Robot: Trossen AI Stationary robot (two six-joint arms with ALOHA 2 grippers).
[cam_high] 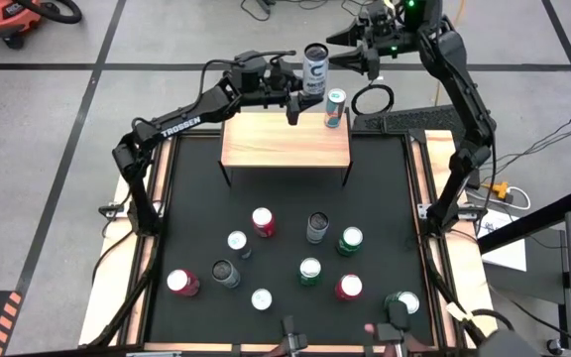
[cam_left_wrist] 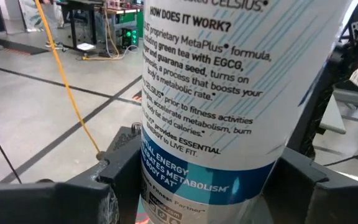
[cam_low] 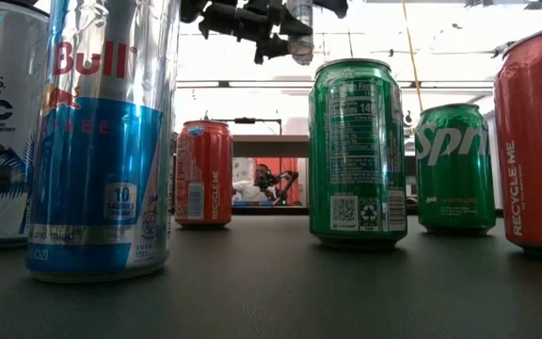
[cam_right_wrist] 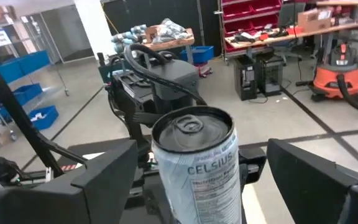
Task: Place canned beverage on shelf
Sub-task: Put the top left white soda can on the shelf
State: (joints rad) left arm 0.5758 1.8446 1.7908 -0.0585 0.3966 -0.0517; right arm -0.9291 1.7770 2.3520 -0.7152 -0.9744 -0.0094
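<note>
Left gripper [cam_high: 305,87] holds the tall white-and-blue Celsius aluminium can [cam_high: 314,68] upright, fingers clamped low on its body, just beyond the far edge of the light-wood shelf on black legs [cam_high: 285,139]. Shelf lies nearward and below; the can's long axis vertical. Right gripper [cam_high: 357,57], jaws wide and clear of the can, sits to its right.
</note>
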